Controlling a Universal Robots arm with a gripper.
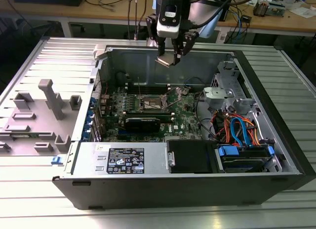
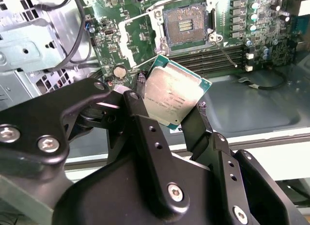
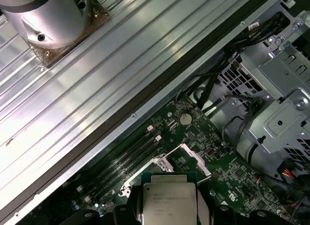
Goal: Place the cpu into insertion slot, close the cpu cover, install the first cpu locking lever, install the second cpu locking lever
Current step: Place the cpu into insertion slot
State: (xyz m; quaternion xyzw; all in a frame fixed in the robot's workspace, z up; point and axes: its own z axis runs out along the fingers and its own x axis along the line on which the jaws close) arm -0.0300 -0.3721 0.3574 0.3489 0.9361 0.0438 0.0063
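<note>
**Fingers pinch the cpu above the open computer case**

Two black fingers of the gripper are closed on the cpu from opposite sides. They grip the edges of its green carrier, and the dull silver top is left bare. In the exterior view the gripper hangs over the case near its far wall, well above the green motherboard. The case lies on its side on a ribbed metal worktop.

In the second wrist view the insertion slot sits beyond the chip. It is a square socket with a dark, gold-flecked centre and nothing in it. The cpu cover, a thin silvery frame, is swung open and lies just beside the slot. A thin wire locking lever stands free on the slot's other side. The chip and the slot are well apart, and the chip's corners look turned relative to the slot's.

In the first wrist view the cpu is seen from above, flat between the fingers, with the motherboard underneath.

**How it is likely to handle:** the chip looks light, thin and rigid, so it should not flex or sag in the grip. Its smooth metal top and narrow edges probably give little friction, so it could slip or twist if the squeeze is uneven. The underside contacts and the fine pins in the slot are most likely delicate. The edges of the carrier, where the fingers now sit, seem the safest place to hold it.
</note>
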